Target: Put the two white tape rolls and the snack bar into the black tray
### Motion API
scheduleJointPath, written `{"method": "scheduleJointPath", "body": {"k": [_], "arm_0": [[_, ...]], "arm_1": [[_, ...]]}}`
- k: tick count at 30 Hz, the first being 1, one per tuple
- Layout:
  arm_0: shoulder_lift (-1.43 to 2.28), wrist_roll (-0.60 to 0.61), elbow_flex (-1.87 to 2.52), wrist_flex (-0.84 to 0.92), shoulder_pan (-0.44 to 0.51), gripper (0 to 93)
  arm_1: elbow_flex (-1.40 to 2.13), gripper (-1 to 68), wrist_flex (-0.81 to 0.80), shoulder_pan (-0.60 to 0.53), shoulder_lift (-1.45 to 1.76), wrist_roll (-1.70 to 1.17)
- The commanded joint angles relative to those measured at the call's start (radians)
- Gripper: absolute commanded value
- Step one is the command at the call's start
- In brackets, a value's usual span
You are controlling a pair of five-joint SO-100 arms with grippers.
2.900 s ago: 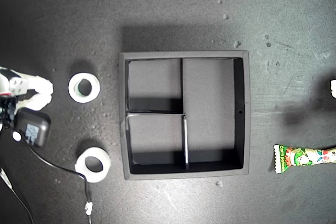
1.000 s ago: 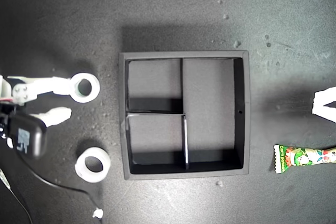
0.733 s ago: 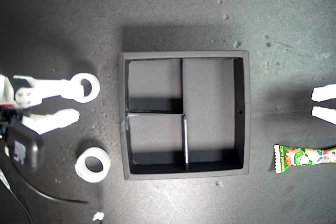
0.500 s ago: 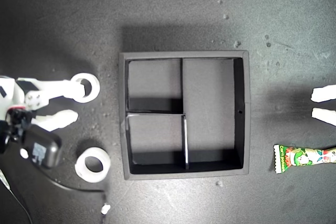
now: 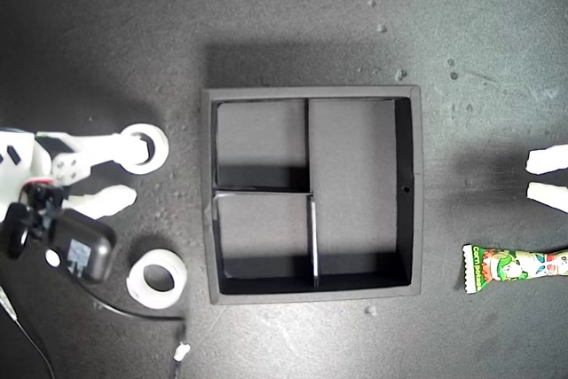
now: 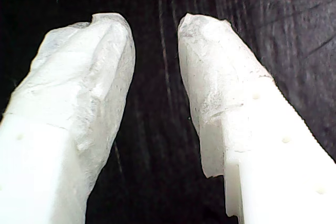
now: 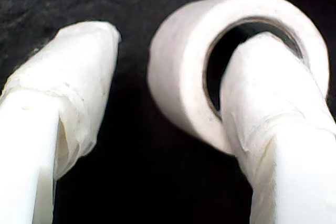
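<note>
Reaching into the first tape roll (image 7: 231,61), the second pincer (image 5: 131,175) had one finger (image 7: 273,129) down through the roll's open centre and the other finger (image 7: 68,103) outside, apart from the roll wall, so it was spread and not yet clamped. That roll (image 5: 142,148) sat on the dark counter (image 5: 293,15) at the exterior view's left, just beside the black tray (image 5: 312,194). The second tape roll (image 5: 157,278) lay nearer that view's lower left, untouched. The tray's compartments held nothing. At the exterior view's right edge the first pincer (image 5: 547,176) hung with its fingers (image 6: 79,129) parted over bare counter, gripping nothing. The snack bar (image 5: 515,268) lay below it in that view, outside the tray.
</note>
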Motion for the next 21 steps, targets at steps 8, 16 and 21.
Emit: {"method": "scheduleJointPath", "body": {"k": [8, 16, 21], "arm_0": [[-0.407, 0.014, -0.267, -0.038, -0.034, 16.1], [-0.644, 0.017, -0.430, -0.012, -0.066, 9.0], [-0.647, -0.002, -0.453, 0.029, -0.083, 1.7]], "arm_1": [[-0.014, 4.9, 0.005, -0.002, 0.008, 0.006], [-0.018, 4.6, 0.005, -0.011, 0.008, -0.006], [-0.038, 3.9, 0.005, -0.026, 0.008, -0.031]]}}
